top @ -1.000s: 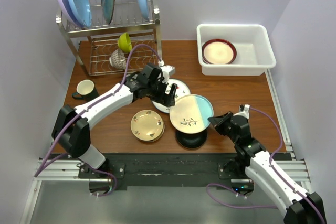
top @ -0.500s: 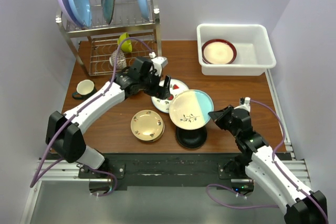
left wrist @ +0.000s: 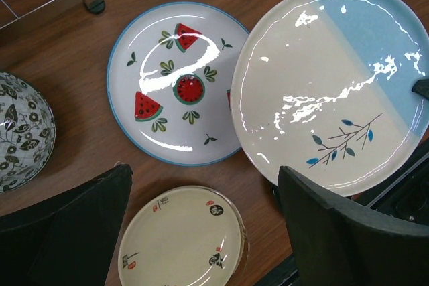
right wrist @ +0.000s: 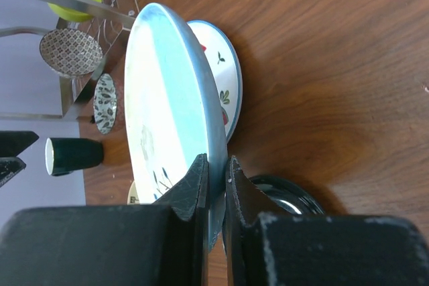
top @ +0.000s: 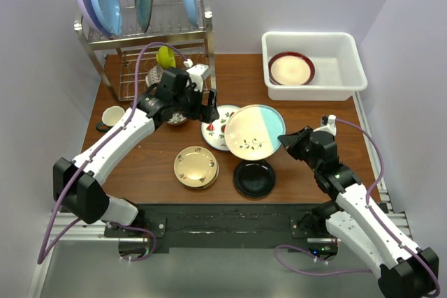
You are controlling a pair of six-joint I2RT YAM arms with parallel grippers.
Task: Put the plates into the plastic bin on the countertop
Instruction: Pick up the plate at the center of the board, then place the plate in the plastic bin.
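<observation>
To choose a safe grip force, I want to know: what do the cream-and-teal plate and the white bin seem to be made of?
The cream-and-teal plate looks like glazed ceramic: glossy, with sharp light reflections and a painted twig. The white bin is probably moulded plastic: smooth, dull walls and rounded corners.

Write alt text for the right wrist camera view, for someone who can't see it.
The right gripper is shut on the rim of a cream-and-teal plate, seen nearly edge-on over the wooden countertop. Behind it lies a watermelon-patterned plate, a glossy black plate sits beside the gripper, and a dark green mug shows at the picture's left.
</observation>
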